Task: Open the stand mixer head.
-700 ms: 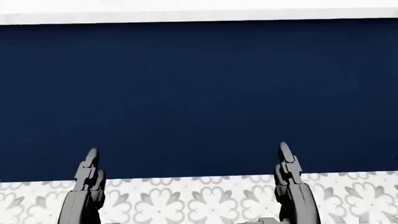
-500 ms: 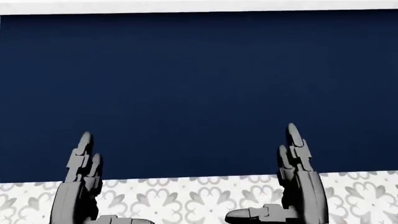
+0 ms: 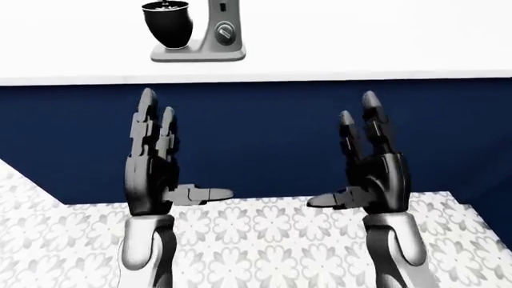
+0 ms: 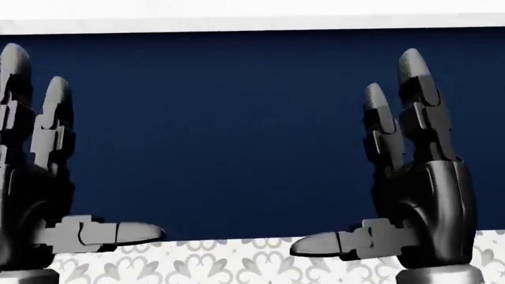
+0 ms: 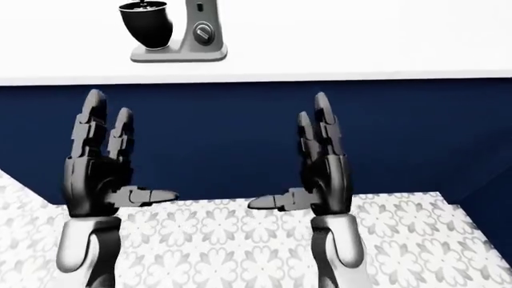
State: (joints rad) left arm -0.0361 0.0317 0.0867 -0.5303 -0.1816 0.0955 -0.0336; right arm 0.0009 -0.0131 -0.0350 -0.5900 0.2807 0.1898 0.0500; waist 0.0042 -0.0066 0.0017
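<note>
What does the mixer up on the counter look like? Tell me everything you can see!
The stand mixer is grey and looks like smooth metal. It has a flat base, an upright column with a round dial on it, and a dark, shiny bowl sitting on the base to the column's left. Its head is cut off by the top of both eye views, so whether it is up or down cannot be told. It stands on the white counter, at the upper left of the view. Neither hand touches it.
</note>
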